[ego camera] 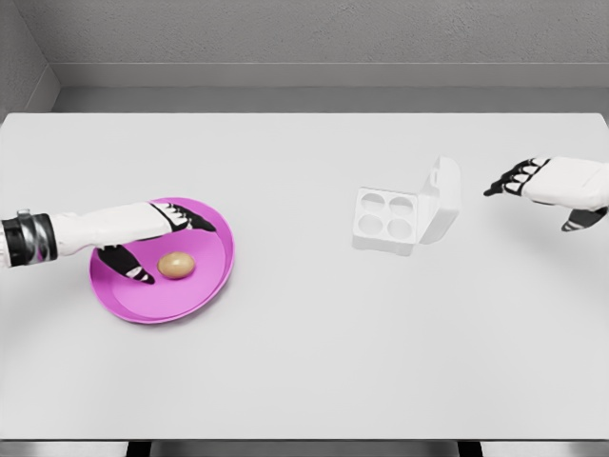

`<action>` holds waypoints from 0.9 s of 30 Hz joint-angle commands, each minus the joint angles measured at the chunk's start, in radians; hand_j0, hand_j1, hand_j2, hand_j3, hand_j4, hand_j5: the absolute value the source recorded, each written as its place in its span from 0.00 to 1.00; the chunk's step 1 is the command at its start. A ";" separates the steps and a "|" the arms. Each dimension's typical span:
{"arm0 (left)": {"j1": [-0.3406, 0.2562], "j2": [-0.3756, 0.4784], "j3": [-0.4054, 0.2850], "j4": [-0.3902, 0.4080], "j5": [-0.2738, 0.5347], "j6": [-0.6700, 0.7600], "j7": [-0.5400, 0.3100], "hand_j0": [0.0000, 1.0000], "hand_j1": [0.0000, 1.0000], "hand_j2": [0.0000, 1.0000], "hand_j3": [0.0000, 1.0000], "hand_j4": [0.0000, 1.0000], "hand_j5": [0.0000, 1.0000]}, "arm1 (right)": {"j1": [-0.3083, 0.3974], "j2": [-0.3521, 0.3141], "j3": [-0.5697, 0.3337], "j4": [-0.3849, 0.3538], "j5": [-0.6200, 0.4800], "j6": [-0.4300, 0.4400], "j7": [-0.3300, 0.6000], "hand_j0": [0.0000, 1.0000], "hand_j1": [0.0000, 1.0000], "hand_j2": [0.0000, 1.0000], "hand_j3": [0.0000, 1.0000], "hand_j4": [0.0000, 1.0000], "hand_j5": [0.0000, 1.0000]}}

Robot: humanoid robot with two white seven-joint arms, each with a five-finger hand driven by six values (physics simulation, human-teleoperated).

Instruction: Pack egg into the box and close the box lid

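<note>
1 egg [176, 265] lies on the pink plate [214, 276]; the left hand [152, 243] spreads open over it to grasp, while the right hand [533, 181] waits relaxed, empty, beside the open box [404, 214].

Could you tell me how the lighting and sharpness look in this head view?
Head view: even, soft light, no glare; faint shadows under the egg box and pink plate; the egg and left robot hand look slightly soft; no obvious distortion.

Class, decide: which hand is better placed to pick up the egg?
Left. The left hand is open over the pink plate around the egg; the right hand is beyond the open box.
</note>
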 commanded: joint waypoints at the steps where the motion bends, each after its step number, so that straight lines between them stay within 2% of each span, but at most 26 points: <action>1: 0.000 0.002 -0.009 -0.013 0.008 0.002 0.001 1.00 1.00 1.00 1.00 1.00 1.00 | 0.002 0.004 0.013 -0.004 0.001 0.002 0.000 1.00 1.00 1.00 1.00 1.00 1.00; 3: -0.002 0.002 -0.022 -0.016 0.008 0.002 0.001 0.95 0.95 0.95 0.95 0.95 0.95 | 0.011 0.001 0.010 -0.006 0.002 0.002 0.000 1.00 1.00 1.00 1.00 1.00 1.00; 11: -0.003 0.000 -0.033 -0.023 0.006 0.002 0.000 0.88 0.88 0.88 0.88 0.88 0.88 | 0.025 -0.011 0.001 -0.009 0.002 0.002 0.000 1.00 1.00 1.00 1.00 1.00 1.00; 14: -0.003 0.000 -0.041 -0.023 0.008 0.002 -0.001 0.87 0.87 0.87 0.87 0.87 0.87 | 0.046 -0.034 -0.002 -0.040 0.001 0.002 0.000 1.00 1.00 1.00 1.00 1.00 1.00; 17: -0.008 0.002 -0.042 -0.023 0.006 0.002 0.001 0.87 0.87 0.87 0.87 0.87 0.87 | 0.075 -0.039 -0.068 -0.052 -0.003 0.002 0.000 1.00 1.00 1.00 1.00 1.00 1.00; 20: -0.008 0.002 -0.048 -0.023 0.008 0.002 -0.001 0.86 0.86 0.86 0.86 0.86 0.86 | 0.083 -0.040 -0.072 -0.092 -0.001 0.002 0.000 1.00 1.00 1.00 1.00 1.00 1.00; 27: -0.008 0.002 -0.055 -0.031 0.006 0.002 -0.001 0.80 0.80 0.80 0.80 0.80 0.80 | 0.084 -0.040 -0.082 -0.115 -0.007 0.002 0.000 1.00 1.00 1.00 1.00 1.00 1.00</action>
